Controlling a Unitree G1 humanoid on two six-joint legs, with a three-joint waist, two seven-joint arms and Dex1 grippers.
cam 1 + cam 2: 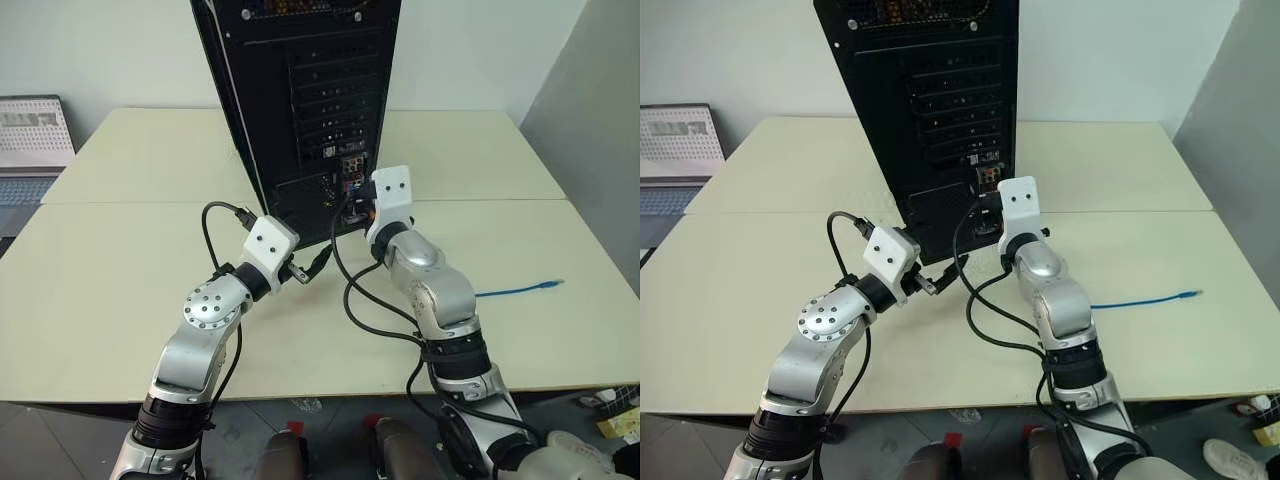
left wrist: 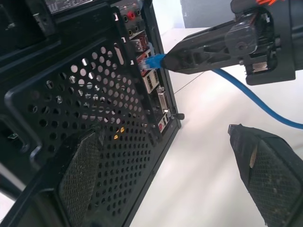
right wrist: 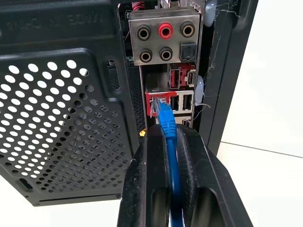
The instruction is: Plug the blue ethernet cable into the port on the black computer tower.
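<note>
The black computer tower [image 1: 300,100] stands on the cream table [image 1: 120,270] with its rear panel facing me. My right gripper [image 3: 171,135] is shut on the blue ethernet cable [image 3: 168,127] just behind its plug. The plug's tip [image 2: 152,61] sits at the mouth of the red-rimmed port [image 3: 155,101], below the round audio jacks; how deep it sits I cannot tell. The rest of the cable trails across the table to the right [image 1: 520,291]. My left gripper [image 1: 315,265] is open and empty, level, beside the tower's lower vent grille, its fingers [image 2: 267,175] spread wide.
A grey laptop [image 1: 30,140] sits at the far left edge of the table. Black robot cables [image 1: 370,310] loop over the table between my arms. A grey wall [image 1: 600,150] rises at the right. The table's front edge runs just under my elbows.
</note>
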